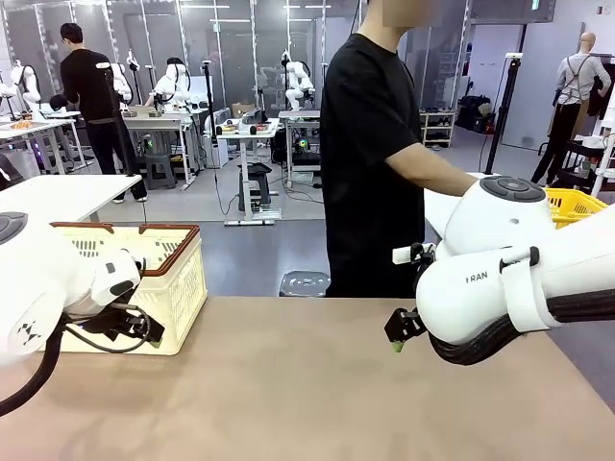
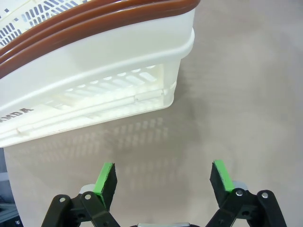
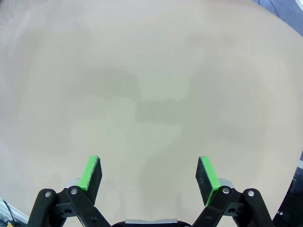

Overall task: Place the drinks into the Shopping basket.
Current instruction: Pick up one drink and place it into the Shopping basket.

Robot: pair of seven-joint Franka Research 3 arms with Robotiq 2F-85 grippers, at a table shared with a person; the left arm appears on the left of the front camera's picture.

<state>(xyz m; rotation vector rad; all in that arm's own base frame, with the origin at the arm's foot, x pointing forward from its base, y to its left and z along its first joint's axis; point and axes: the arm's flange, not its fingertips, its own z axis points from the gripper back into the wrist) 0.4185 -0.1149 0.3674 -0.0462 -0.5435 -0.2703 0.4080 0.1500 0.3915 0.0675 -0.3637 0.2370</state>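
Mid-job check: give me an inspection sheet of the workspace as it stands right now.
Surface: tan table, bare between the two arms.
Job's things: Shopping basket upright at the table's far left; drinks: nothing seen.
Clutter: nothing seen.
Grippers: left gripper open, over bare table just short of the basket's wall, not touching it; right gripper open, over bare table, holding nothing.
Cables: black cable loops at the left wrist; black hose hangs under the right arm, above the table.
Surroundings: person at the far edge, arm reaching towards a yellow basket on a side table.
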